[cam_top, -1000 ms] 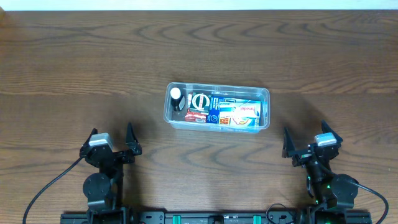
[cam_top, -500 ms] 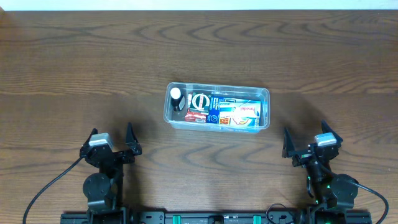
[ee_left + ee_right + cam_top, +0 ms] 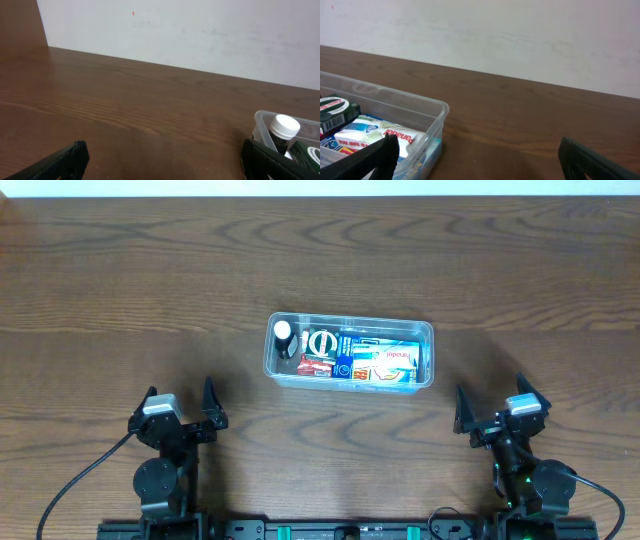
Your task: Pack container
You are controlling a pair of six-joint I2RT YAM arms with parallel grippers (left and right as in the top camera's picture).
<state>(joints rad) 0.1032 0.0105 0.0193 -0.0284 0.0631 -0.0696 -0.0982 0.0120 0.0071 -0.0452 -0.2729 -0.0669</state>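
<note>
Evidently nothing has shifted over the last second: low in the frame, the left gripper (image 3: pixel 180 388) and right gripper (image 3: pixel 490 386) rest with jaws wide open and empty. Farther up, at mid-desk (image 3: pixel 120 280), the container (image 3: pixel 352 319) holds a bottle (image 3: pixel 283 332) and packets (image 3: pixel 390 360), so packing looks finished.

Overhead I get the container (image 3: pixel 350 352) whole, but the print on the packets (image 3: pixel 385 362) inside is too small for me to read. My left wrist camera cuts the container at the right edge, leaving one rounded corner and a white-capped bottle (image 3: pixel 284 127), its lower body behind a finger (image 3: pixel 272 162) of the left gripper (image 3: pixel 164 145) (both fingers run off the bottom edge). My right wrist camera loses the container's left end and near wall. A finger (image 3: pixel 365 160) of the right gripper (image 3: pixel 477 141) covers part of the white packet (image 3: pixel 367 131). Overhead, the left arm (image 3: pixel 160 480) and right arm (image 3: pixel 540 485) are clipped at the bottom.
</note>
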